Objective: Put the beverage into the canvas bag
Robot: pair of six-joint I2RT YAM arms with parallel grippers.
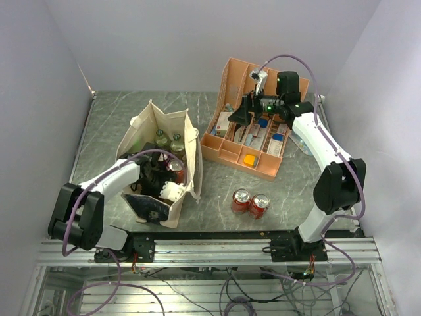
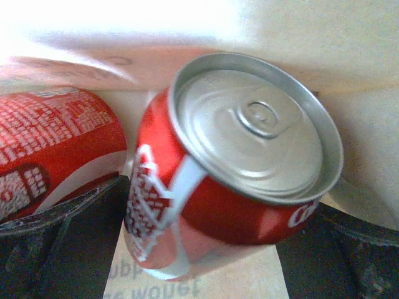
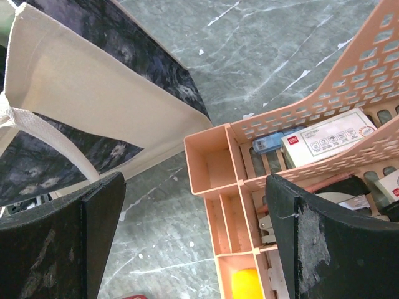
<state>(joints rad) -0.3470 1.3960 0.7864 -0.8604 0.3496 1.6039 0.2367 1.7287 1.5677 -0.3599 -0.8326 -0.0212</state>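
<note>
The canvas bag (image 1: 189, 141) stands open at the table's left, cream fabric with a dark end panel (image 1: 150, 205). My left gripper (image 1: 164, 178) is down inside it, open. Between its wide black fingers (image 2: 62, 249) a red beverage can (image 2: 224, 187) leans tilted on the bag's floor, silver top toward the camera. A second red can (image 2: 56, 140) lies to its left. Two more red cans (image 1: 241, 199) (image 1: 260, 205) stand on the table right of the bag. My right gripper (image 1: 238, 117) hovers open and empty over the organizer's left end; the bag's corner (image 3: 93, 93) shows at that view's upper left.
An orange-pink divided organizer (image 1: 220, 151) holding small boxes and a yellow item (image 3: 246, 283) sits at the back right. Two bottles (image 1: 161, 138) stand in the bag's far end. Bare grey marbled tabletop (image 3: 162, 230) lies between bag and organizer.
</note>
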